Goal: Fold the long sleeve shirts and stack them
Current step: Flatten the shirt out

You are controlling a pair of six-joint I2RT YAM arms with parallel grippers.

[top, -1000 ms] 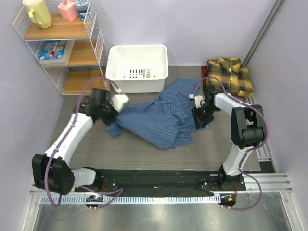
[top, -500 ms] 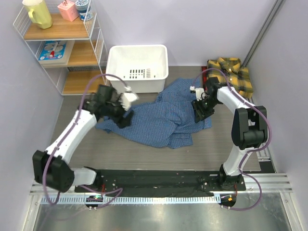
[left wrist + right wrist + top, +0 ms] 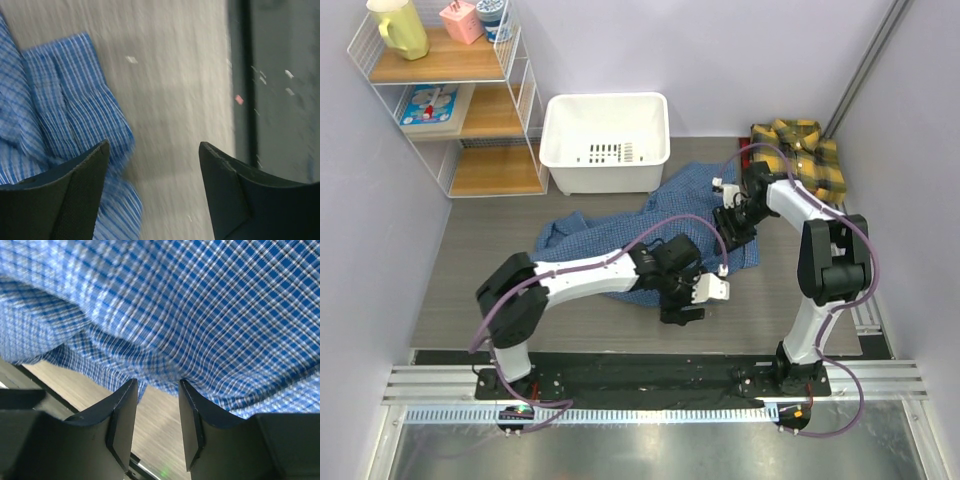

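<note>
Top view: the blue shirt (image 3: 585, 240) lies rumpled mid-frame on the grey desk (image 3: 480, 270). The plaid shirt (image 3: 800, 155) sits upper right, with a white bin (image 3: 605, 130) and wire shelf (image 3: 450, 100) along the top. We reckon we're flattening. Left wrist: left jaws wide, empty, above a cuff (image 3: 65, 100); it wants grabbing next. Right wrist: right jaws half-closed at blue cloth (image 3: 200, 315); gripping or not, we can't tell.

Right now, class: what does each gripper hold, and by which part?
Left gripper: nothing, jaws open. Right gripper: its tips meet an edge of the blue shirt; whether it grips cannot be told.
</note>
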